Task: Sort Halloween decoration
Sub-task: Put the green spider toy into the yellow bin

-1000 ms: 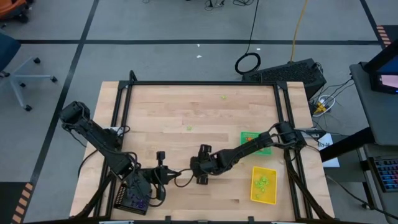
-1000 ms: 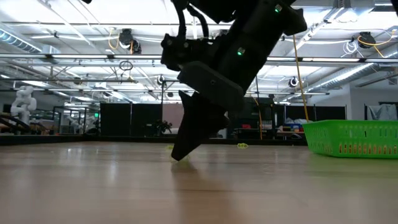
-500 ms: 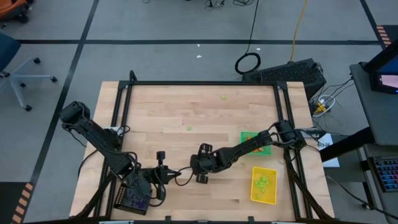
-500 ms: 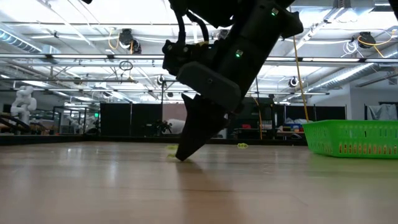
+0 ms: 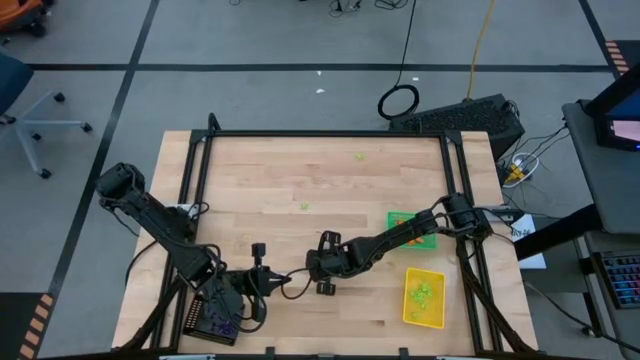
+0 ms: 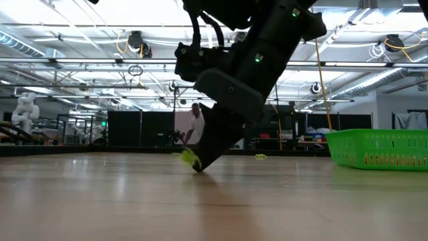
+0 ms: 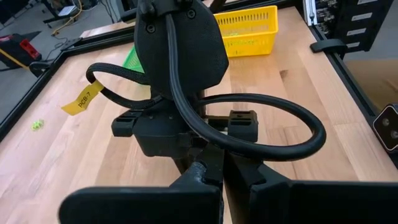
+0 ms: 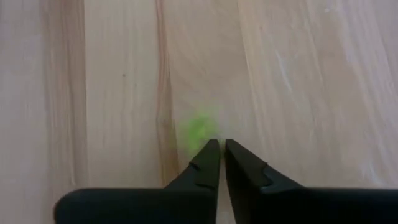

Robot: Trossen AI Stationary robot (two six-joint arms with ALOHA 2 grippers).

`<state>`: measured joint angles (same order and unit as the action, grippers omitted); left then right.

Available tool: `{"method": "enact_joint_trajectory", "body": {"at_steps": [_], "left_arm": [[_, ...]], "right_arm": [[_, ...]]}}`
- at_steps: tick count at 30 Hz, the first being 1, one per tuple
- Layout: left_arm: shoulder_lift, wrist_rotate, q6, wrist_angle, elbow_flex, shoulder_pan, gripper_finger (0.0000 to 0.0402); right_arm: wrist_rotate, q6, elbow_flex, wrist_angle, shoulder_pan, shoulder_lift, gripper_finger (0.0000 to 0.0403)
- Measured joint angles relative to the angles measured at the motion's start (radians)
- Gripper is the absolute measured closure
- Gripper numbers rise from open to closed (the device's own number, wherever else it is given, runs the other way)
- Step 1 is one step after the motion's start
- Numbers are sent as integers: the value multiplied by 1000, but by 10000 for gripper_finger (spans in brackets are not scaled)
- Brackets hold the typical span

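Both my arms are bent, their grippers near each other.

My right arm reaches in from its side, elbow folded, and the right gripper (image 5: 322,284) points steeply down, fingers (image 8: 208,163) drawn together with only a thin slit between them, tips at the surface. My left arm runs down from its far shoulder, and the left gripper (image 5: 270,283) sits well above the table with its fingers (image 7: 205,177) closed, aimed straight at my right wrist just ahead.
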<state>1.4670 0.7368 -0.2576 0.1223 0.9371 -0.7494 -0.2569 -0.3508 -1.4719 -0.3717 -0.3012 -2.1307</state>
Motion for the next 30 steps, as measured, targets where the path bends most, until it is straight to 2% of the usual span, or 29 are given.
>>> {"method": "enact_joint_trajectory", "body": {"at_steps": [4,17,24,30], "left_arm": [[0,0,0,0,0,0,393],[0,0,0,0,0,0,393],[0,0,0,8,0,0,393],[0,0,0,3,0,0,393]], "right_arm": [[-1,21,0,0,-2,0,401],[-4,38,0,-16,-31,20,394],[-3,56,0,-37,-95,47,333],[-4,59,0,-1,-101,5,265]]}}
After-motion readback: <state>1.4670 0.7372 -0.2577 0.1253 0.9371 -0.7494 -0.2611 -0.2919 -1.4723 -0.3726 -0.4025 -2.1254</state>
